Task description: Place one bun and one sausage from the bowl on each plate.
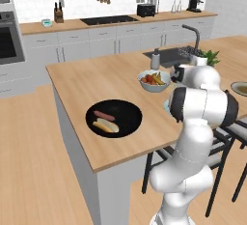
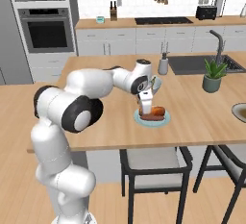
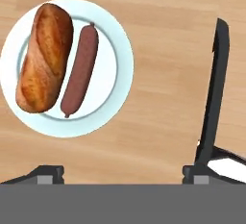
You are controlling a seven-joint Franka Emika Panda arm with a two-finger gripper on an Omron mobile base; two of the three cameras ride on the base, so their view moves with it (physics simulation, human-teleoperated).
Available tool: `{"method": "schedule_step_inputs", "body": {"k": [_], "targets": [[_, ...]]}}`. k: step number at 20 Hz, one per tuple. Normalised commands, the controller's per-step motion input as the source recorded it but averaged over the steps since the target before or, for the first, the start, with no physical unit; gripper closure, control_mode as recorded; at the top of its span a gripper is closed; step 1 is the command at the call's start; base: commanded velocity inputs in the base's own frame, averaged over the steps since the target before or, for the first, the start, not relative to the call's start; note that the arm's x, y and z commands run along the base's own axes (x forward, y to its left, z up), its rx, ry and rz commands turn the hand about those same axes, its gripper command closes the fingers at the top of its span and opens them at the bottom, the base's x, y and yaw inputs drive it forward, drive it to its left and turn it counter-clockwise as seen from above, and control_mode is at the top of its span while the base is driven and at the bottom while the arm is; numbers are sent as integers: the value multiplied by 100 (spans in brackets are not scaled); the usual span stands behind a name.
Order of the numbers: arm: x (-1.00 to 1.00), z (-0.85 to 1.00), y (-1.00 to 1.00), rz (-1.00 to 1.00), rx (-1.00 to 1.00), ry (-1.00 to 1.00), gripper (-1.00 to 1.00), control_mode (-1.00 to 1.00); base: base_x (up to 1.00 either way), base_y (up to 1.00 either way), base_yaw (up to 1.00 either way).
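On the wooden island counter (image 1: pixel 96 74) you've got the light blue plate (image 3: pixel 120 74) holding a bun (image 3: pixel 41 57) and sausage (image 3: pixel 79 69); gripper (image 2: pixel 145 104) hovers above, fingers apart. Black bowl (image 1: pixel 128 122) sits well apart.

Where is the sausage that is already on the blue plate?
In the hand view the sausage lies on the blue plate, upper left, just right of the bun. In the right base view that plate sits under the gripper.
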Motion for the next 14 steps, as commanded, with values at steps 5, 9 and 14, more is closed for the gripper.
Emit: {"method": "schedule_step_inputs", "body": {"k": [5, 9, 14], "targets": [[-22, 54, 100, 54, -2, 28, -100, -100, 0, 0, 0], [-44, 50, 100, 60, 0, 23, -100, -100, 0, 0, 0], [-76, 18, 100, 58, 0, 10, -100, -100, 0, 0, 0]]}}
